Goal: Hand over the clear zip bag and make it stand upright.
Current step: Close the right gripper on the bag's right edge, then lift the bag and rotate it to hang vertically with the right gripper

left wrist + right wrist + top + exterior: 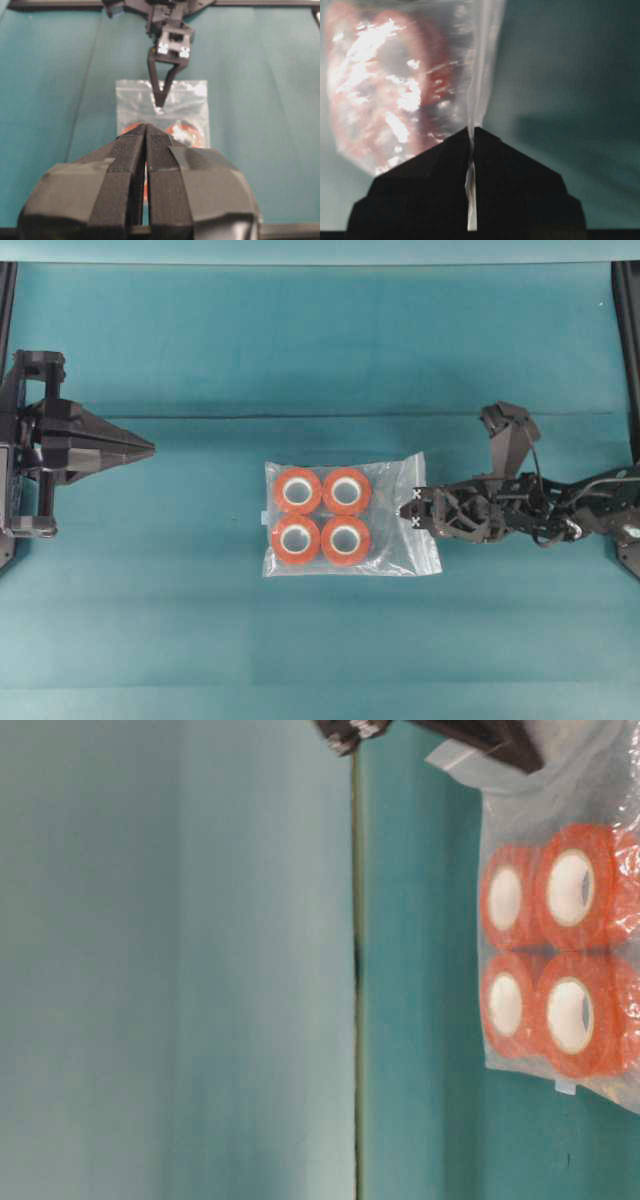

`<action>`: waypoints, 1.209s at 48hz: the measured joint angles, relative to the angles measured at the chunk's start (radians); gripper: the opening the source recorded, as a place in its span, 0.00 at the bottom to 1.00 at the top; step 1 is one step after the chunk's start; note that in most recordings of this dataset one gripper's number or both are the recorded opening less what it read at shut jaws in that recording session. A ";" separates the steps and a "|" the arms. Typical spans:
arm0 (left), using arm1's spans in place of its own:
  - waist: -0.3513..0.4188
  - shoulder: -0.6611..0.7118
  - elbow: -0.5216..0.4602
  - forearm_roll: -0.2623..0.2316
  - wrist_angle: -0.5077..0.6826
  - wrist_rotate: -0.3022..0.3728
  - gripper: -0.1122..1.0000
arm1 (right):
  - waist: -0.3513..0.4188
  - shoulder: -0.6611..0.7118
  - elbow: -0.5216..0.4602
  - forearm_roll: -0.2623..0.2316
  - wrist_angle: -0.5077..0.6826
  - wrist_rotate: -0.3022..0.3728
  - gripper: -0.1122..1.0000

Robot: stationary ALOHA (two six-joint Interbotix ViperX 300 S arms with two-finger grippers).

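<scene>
Bag position: clear zip bag [345, 515] flat mid-bench [200, 640], tape rolls toward left arm's side. Right gripper [408, 510] clenched on bag's near edge, film pinched between jaws. Left gripper [148, 448] closed, empty, well apart, pointing toward bag.

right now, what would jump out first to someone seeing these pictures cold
The four orange-red tape rolls with white cores, packed two by two inside the clear crinkly plastic zip bag at the middle of the teal table. Next, the black right gripper, shut on the bag's right edge; the right wrist view shows plastic pinched between its fingers. The black left gripper waits shut at the far left, apart from the bag.
</scene>
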 measured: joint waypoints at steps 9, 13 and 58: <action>0.000 -0.011 0.000 0.000 0.014 -0.028 0.09 | -0.072 -0.106 -0.074 -0.037 0.195 -0.161 0.11; 0.000 -0.014 0.000 0.000 0.032 -0.029 0.09 | -0.110 -0.161 -0.123 -0.043 0.299 -0.252 0.11; 0.005 -0.101 0.000 0.000 0.083 -0.086 0.09 | -0.252 -0.074 -0.765 -0.238 1.290 -0.647 0.11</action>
